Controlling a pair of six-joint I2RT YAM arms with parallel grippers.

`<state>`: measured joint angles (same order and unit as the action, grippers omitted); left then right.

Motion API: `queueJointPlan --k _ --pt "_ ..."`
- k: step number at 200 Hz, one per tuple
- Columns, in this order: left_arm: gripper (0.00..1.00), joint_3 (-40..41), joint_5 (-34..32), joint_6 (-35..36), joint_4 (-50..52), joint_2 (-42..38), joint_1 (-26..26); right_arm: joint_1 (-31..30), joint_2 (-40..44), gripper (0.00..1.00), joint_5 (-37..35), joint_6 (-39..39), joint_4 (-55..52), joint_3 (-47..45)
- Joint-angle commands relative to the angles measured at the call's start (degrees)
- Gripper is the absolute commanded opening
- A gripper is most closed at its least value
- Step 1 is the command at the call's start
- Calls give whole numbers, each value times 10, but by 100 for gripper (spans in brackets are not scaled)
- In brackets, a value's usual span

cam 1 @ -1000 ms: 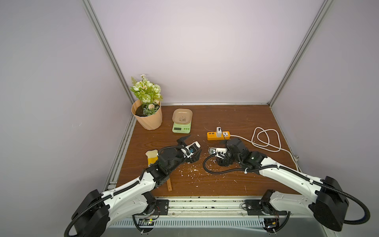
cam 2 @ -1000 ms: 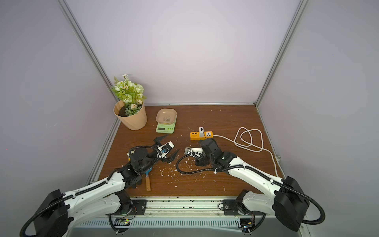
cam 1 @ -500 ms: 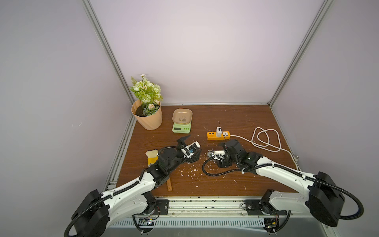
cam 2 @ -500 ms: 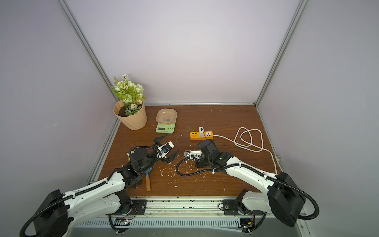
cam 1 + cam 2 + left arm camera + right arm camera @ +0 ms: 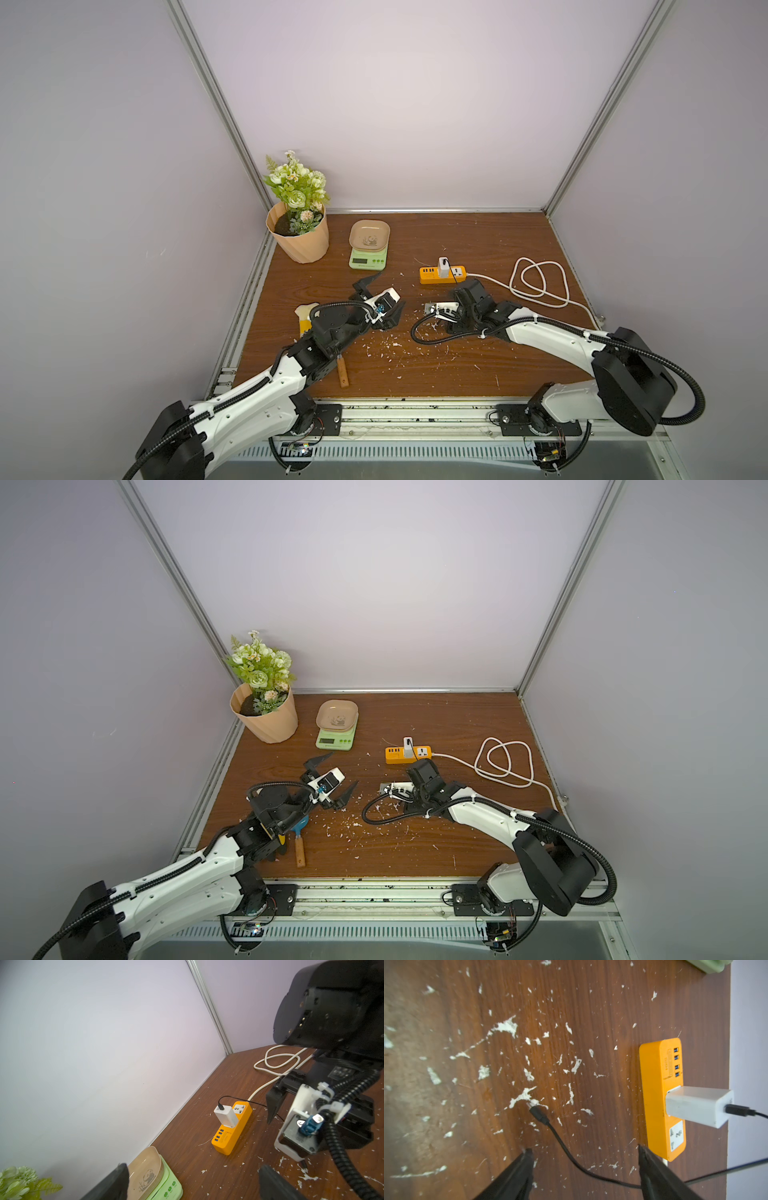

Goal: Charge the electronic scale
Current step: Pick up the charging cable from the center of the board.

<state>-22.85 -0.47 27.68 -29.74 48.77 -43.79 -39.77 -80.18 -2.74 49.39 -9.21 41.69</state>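
Scale placement reads best from above: in both top views the electronic scale [image 5: 369, 249] stands near the far edge of the tabletop [image 5: 457, 374], just beside the flower pot [image 5: 301, 241] in the far left corner, with its beige tray on top. The right wrist view catches only a pale-green corner of it. That view shows the black cable [image 5: 564, 1149] lying on the wood with its free plug [image 5: 538, 1114]. The cable runs between the spread jaws of the right gripper [image 5: 583, 1149], which clamp nothing. From above, that gripper is hidden under its own wrist.

The left wrist view shows the white adapter [image 5: 225, 1115] seated in the orange power strip [image 5: 231, 1128], with the cable plugged into its top. The left gripper [image 5: 390, 289] gapes wide and empty, just in front of the scale and not touching it.

The brown wood-grain surface is littered with white flecks [image 5: 506, 1027]. A white cord [image 5: 540, 278] loops near the right edge. Plain lilac walls [image 5: 415, 104] with aluminium posts [image 5: 216, 108] close it in.
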Motion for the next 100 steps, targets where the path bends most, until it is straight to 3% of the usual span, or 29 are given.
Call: queueJointPlan --k 1,24,44,60,100 --pt "98 9 4 5 -6 -11 1 7 -4 81 7 25 23 12" --pt "98 9 5 5 -5 -10 0 9 -22 77 5 29 27 18" --pt "97 9 5 4 -5 -7 0 9 -32 68 4 32 45 16" --pt "97 8 5 2 -7 -4 1 9 -32 57 13 37 61 11" --pt "97 10 14 -29 -25 18 1 21 -23 20 61 21 106 4"
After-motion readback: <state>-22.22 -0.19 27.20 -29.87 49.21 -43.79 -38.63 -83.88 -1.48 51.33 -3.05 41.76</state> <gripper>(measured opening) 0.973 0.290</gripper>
